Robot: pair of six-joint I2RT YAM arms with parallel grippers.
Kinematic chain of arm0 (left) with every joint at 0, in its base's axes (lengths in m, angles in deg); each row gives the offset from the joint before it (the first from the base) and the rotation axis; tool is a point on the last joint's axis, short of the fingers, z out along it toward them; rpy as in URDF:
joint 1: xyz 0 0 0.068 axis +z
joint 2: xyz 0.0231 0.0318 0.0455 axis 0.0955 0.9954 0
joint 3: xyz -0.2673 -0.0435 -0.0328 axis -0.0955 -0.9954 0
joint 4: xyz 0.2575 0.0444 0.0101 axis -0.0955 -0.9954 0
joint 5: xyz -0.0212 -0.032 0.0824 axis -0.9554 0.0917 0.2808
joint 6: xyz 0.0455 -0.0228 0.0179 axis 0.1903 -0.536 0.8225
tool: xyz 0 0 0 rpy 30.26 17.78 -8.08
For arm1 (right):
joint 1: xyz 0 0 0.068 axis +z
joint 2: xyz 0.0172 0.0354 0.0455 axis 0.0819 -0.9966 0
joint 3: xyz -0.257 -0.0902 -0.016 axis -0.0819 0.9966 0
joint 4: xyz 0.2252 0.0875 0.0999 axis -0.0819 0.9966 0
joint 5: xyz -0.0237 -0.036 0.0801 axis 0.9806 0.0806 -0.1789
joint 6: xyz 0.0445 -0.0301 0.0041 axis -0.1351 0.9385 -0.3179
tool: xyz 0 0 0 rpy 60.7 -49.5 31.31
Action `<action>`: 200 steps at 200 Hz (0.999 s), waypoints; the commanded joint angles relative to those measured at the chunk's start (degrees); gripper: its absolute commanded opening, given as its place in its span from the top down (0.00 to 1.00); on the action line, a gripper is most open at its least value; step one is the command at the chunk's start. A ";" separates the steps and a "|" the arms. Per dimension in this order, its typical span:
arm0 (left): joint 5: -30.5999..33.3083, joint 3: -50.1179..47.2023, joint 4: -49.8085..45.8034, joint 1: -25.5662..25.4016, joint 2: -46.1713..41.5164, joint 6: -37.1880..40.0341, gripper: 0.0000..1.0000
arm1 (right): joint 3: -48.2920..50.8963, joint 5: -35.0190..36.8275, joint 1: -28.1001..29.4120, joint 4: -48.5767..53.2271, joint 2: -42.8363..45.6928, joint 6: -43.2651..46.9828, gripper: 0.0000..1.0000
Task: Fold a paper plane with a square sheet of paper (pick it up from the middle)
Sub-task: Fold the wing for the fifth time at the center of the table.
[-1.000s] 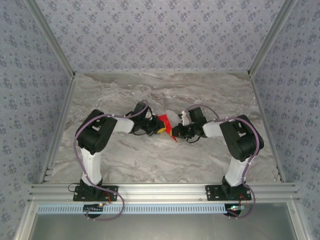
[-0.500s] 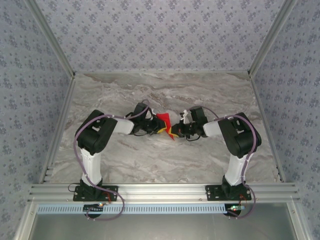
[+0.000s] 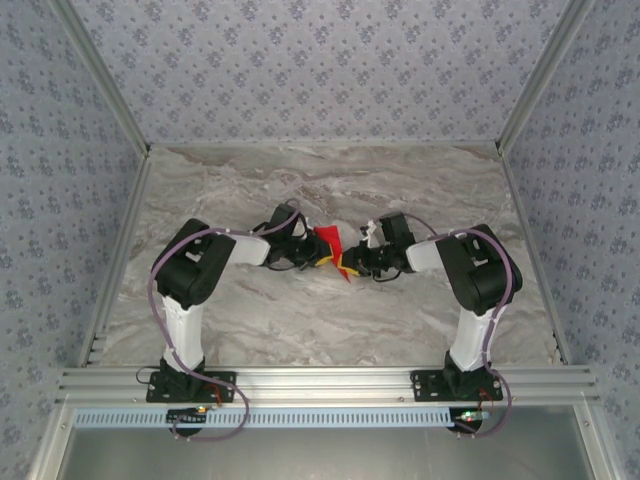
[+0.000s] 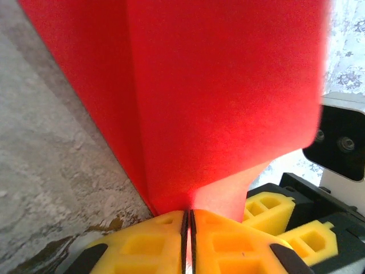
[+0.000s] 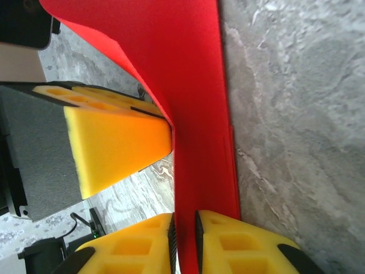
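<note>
Left gripper (image 4: 189, 216) pinches the square sheet of paper (image 4: 228, 103) over the bench (image 4: 45, 182) so it can fold, but I cannot tell if the right gripper (image 5: 183, 220) squeezes too.

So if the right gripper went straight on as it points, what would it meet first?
The square sheet of paper, which runs from between the fingertips of the right gripper straight ahead. The left gripper clamps it just beside that line, and might be struck next; depth is unclear.

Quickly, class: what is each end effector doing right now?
Left end effector: closed, holding the red paper.
Right end effector: slightly open around the paper.
</note>
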 commanded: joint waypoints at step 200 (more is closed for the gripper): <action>6.67 5.63 -16.43 -0.85 3.69 2.01 0.86 | -7.22 28.01 10.62 24.96 8.03 29.12 0.76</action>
